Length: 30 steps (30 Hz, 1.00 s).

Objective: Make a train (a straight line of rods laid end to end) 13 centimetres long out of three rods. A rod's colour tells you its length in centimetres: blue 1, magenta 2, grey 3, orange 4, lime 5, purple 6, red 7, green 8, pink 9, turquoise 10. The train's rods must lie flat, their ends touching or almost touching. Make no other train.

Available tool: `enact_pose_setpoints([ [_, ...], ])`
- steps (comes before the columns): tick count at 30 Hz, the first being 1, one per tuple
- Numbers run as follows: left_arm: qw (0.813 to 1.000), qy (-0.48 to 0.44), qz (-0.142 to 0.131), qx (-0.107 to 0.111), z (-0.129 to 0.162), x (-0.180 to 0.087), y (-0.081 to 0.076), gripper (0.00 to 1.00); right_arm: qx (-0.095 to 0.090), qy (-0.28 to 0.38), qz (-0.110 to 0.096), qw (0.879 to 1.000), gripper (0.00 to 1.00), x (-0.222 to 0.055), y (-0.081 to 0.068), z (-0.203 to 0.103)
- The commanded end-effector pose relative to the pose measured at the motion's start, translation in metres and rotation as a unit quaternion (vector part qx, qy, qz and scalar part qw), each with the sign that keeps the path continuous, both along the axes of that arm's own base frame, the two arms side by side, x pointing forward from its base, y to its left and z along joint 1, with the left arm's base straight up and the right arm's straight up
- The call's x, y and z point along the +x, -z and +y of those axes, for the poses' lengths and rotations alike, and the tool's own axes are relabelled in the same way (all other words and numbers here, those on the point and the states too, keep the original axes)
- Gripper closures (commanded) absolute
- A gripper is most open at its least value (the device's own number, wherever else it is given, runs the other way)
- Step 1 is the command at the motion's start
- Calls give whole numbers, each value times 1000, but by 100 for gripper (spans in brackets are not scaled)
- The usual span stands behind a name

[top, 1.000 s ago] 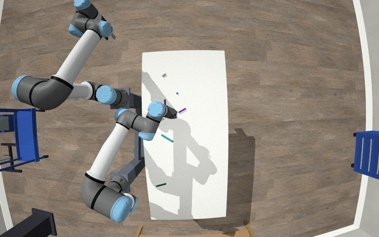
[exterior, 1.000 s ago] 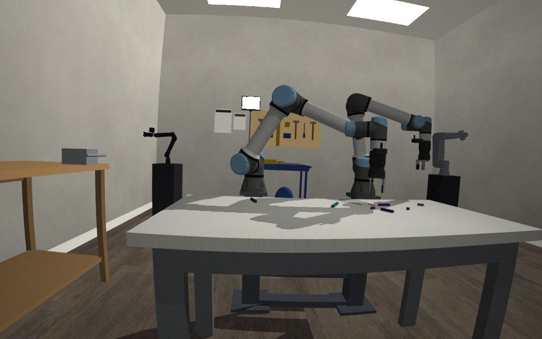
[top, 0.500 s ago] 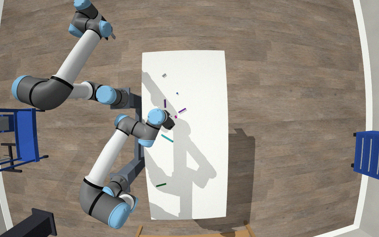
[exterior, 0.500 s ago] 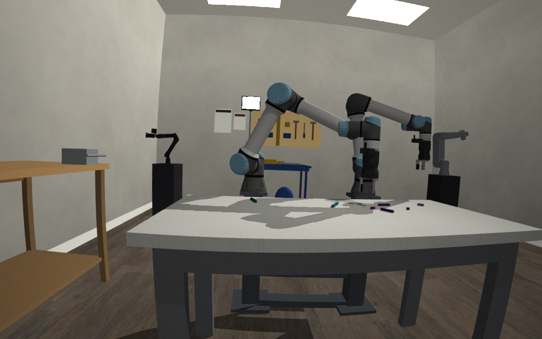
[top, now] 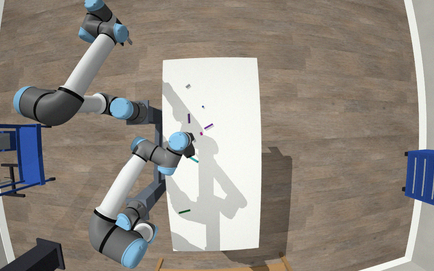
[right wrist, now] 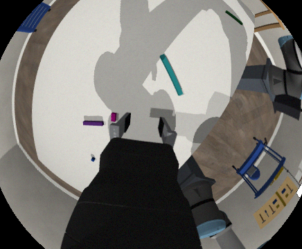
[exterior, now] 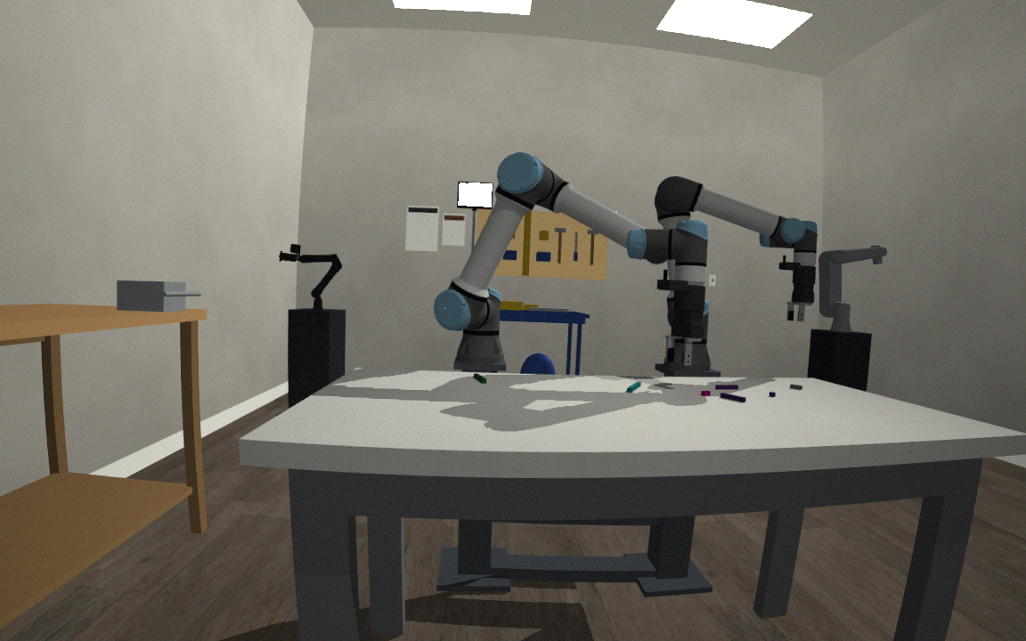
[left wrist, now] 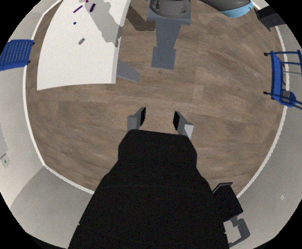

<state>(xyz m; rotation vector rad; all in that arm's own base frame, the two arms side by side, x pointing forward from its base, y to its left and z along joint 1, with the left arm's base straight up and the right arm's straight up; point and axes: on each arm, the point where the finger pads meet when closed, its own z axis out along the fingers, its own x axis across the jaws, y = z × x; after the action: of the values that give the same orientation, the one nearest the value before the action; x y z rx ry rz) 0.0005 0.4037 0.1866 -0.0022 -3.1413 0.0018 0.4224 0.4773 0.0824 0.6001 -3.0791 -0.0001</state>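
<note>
Turquoise rod (top: 194, 159) (exterior: 634, 387) (right wrist: 172, 75), near right pincer (top: 194, 145) (exterior: 679, 360) (right wrist: 144, 125)
</note>
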Motion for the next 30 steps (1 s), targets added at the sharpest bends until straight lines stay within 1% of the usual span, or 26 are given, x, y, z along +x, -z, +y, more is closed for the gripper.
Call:
enact_pose_setpoints([
  [1, 1000, 0, 0, 1, 0, 0, 0, 0, 1, 66, -2, 998, 0, -4, 0, -11],
  [7, 1000, 0, 0, 1, 0, 0, 0, 0, 1, 123, -2, 992, 0, -8, 1, -20],
  [9, 1000, 0, 0, 1, 0, 0, 0, 0, 1, 123, -2, 992, 0, -8, 1, -20],
  [16, 1000, 0, 0, 1, 0, 0, 0, 0, 1, 165, -2, 986, 0, -11, 1, -27],
  [22, 1000, 0, 0, 1, 0, 0, 0, 0, 1, 183, -2, 983, 0, -13, 2, -30],
  [30, 1000, 0, 0, 1, 0, 0, 0, 0, 1, 188, -2, 982, 0, -13, 2, -31],
])
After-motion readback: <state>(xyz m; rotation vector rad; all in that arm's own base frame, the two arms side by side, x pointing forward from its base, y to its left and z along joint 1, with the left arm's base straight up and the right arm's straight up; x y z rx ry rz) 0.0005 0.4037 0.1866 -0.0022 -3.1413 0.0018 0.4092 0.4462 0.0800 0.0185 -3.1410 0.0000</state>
